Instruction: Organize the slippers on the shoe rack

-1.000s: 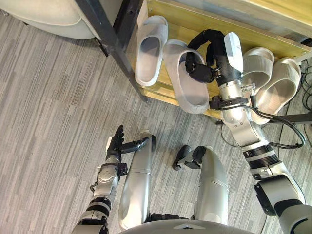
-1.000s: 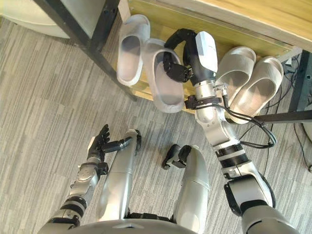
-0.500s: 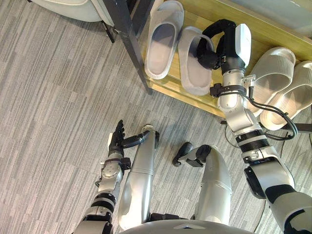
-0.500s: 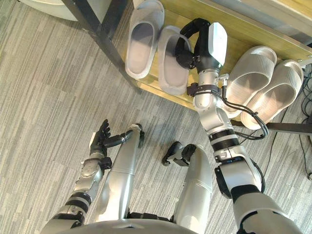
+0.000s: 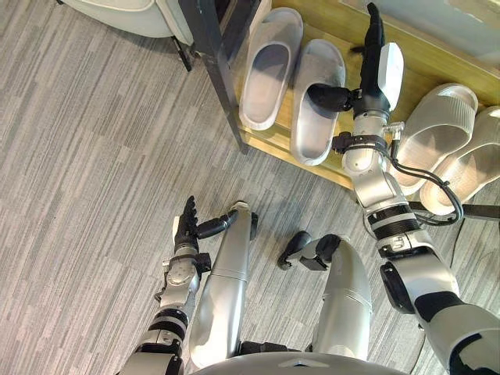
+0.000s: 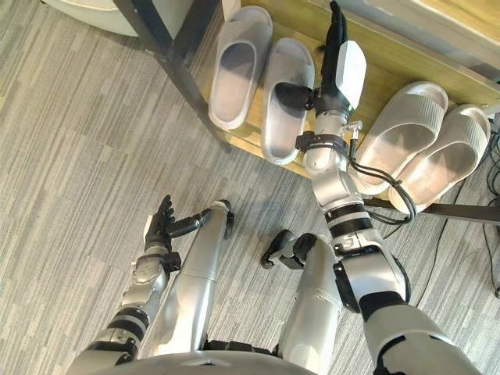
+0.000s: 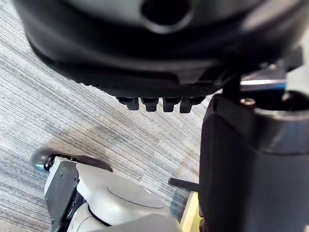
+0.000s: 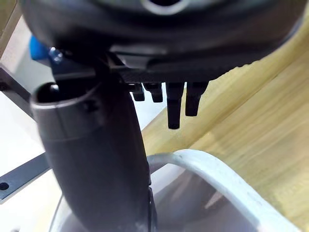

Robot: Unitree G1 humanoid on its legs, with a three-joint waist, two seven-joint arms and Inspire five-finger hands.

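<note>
Placement of the second pale slipper [image 5: 311, 129] looks to be the step in hand. It lies on the wooden shelf [image 5: 430, 55] of the shoe rack, close beside its mate [image 5: 269, 74]. The two are roughly parallel, toes pointing in and heels at the front edge, with the second a little nearer the robot.

The right hand [image 5: 376, 76] hangs over that shelf just beside the slipper. Its fingers [image 5: 373, 23] are still opening, some straight and some bent, pointing at the back of the rack and holding nothing. Its thumb [image 5: 326, 95] sticks out sideways across the slipper's strap.

The left hand [image 5: 186, 228] is low over the carpet floor [image 5: 94, 156], well apart from the rack, its fingers relaxed and empty.

To the right, a ribbed beige pair [image 5: 437, 125] [image 5: 473, 168] lies at a slant with heels past the shelf's edge.

I judge the next move is to lift the thumb clear without dragging the slipper, then perhaps to square up the slanted pair.

Both eye views give the whole layout: both pairs, the rack's dark post [image 5: 215, 62] and both arms. The right wrist view adds the close detail. It shows the thumb [image 8: 96, 159] dipping at the slipper's pale rim [image 8: 217, 169], though I cannot tell whether it touches, and the fingertips [image 8: 175, 104] free above bare wood. The left wrist view shows the fingertips [image 7: 149, 102] over carpet alone.
</note>
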